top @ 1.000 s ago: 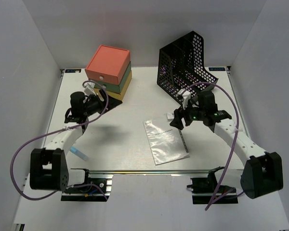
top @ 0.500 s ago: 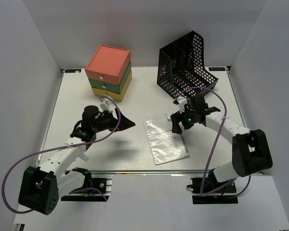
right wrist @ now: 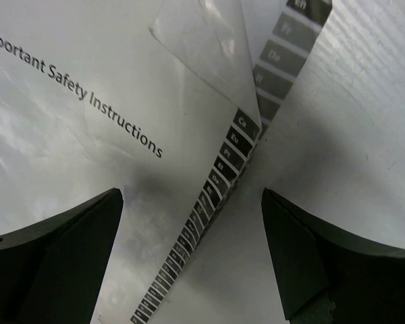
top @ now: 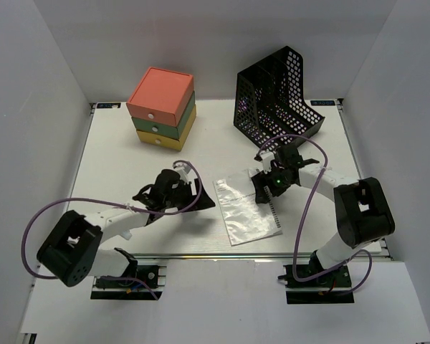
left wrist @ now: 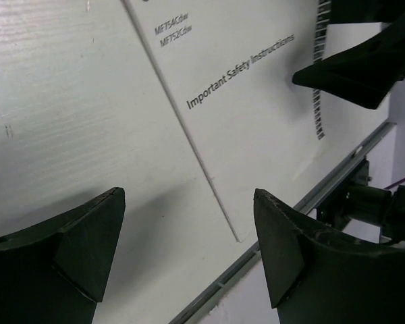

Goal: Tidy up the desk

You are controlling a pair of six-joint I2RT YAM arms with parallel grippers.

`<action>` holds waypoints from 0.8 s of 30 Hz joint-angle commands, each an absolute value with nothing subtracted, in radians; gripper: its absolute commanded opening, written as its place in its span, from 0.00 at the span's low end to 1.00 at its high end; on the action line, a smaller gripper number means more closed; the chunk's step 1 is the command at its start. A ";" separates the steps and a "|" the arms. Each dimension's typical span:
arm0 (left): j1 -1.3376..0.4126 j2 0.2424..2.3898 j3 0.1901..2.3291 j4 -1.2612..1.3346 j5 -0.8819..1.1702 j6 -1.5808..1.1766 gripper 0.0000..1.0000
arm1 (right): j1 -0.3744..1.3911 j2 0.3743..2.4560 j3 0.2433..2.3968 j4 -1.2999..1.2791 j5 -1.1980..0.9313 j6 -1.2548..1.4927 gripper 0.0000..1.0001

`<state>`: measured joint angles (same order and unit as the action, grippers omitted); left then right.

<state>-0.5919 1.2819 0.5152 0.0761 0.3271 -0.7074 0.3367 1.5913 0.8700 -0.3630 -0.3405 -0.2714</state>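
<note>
- The desk (top: 122, 161) fills the floor of the white-walled enclosure, with its metal rail (top: 222, 254) along the near edge by the arm bases.
- A safety-instructions booklet (top: 245, 215) in a clear plastic sleeve lies flat near the middle of the desk, slightly right of centre.
- At the far edge stand the black mesh file holder (top: 276, 93) on the right and the pink-green-yellow drawer box (top: 161, 107) on the left, both well apart from the booklet.
- The step in hand looks like lifting the booklet, probably to file it.
- The booklet is thin and flush with the surface, so one finger likely has to slip under the loose sleeve edge before closing. Pressing or nudging from the opposite side could buckle it up enough to pinch.
- The right gripper (right wrist: 190, 196) has its jaws apart and straddles the booklet's tabbed right edge. It points down, with the forearm reaching leftward from a bent elbow.
- The left gripper (left wrist: 189, 202) also has its jaws apart and holds nothing. It sits low just left of the booklet's left edge, with the arm stretched rightward across the desk.
</note>
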 commanded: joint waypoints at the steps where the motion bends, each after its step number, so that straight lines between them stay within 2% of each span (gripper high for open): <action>1: -0.633 1.330 0.505 0.147 0.256 -0.727 0.86 | 0.347 1.606 0.893 -0.336 -0.368 -0.288 0.89; 8: -0.699 1.448 0.541 0.195 0.221 -0.744 0.86 | 0.365 1.637 0.884 -0.336 -0.405 -0.285 0.84; 13: -0.744 1.506 0.566 0.199 0.204 -0.756 0.86 | 0.373 1.644 0.879 -0.339 -0.443 -0.288 0.75; 16: -0.753 1.535 0.586 0.184 0.189 -0.761 0.86 | 0.374 1.649 0.876 -0.334 -0.453 -0.288 0.64; 17: -0.764 1.546 0.594 0.169 0.187 -0.762 0.86 | 0.376 1.652 0.877 -0.336 -0.460 -0.288 0.56; 19: -0.773 1.575 0.615 0.160 0.180 -0.761 0.86 | 0.376 1.663 0.884 -0.339 -0.460 -0.288 0.48; 23: -0.791 1.592 0.620 0.164 0.172 -0.773 0.86 | 0.373 1.669 0.893 -0.348 -0.463 -0.288 0.16; 24: -0.792 1.592 0.620 0.163 0.170 -0.773 0.86 | 0.370 1.663 0.893 -0.350 -0.468 -0.288 0.12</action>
<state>-0.7765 1.5726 0.6212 0.2192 0.2054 -0.7685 0.3626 1.6459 0.8783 -0.3153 -0.4549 -0.2749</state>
